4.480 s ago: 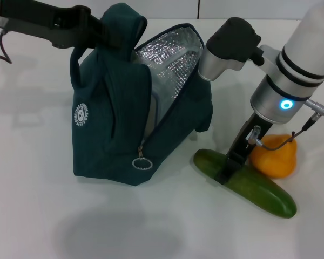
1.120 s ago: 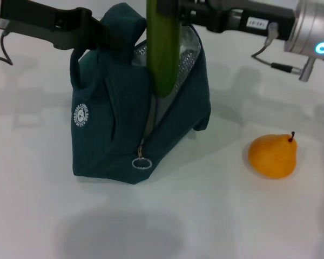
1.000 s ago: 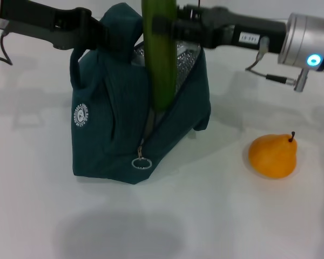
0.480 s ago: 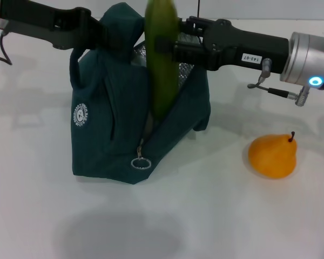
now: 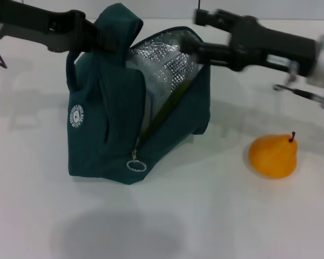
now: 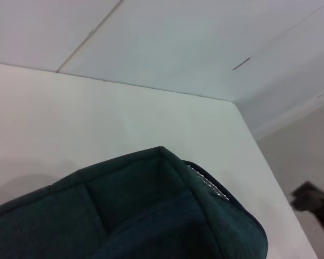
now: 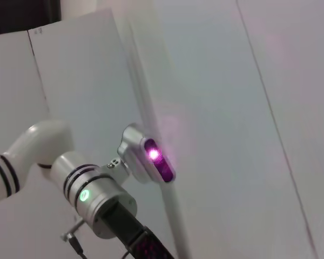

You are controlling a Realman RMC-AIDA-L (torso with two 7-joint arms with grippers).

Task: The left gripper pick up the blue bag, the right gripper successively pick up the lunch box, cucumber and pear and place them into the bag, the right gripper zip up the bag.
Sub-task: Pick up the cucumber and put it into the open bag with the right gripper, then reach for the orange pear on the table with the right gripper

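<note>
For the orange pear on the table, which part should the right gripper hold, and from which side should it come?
Best to grip the pear across its wide, round lower body, coming down from above. It lies on its side on the table with its thin stem pointing to the back right, so the stem is too slight to hold. The space around it looks free, and the right gripper is now at the blue bag opening.

Blue bag [image 5: 105, 116] standing upright on table, mouth gaping open toward right, silver foil lining showing, one looped handle hanging at left side, round white logo facing front, ring zipper pull dangling at low end of zipper. Cucumber [image 5: 163, 114] lying slanted inside bag, only thin green strip showing at opening edge. Pear [image 5: 272, 156] lying on its side on table, well right of bag, dark stem pointing to back right.
</note>
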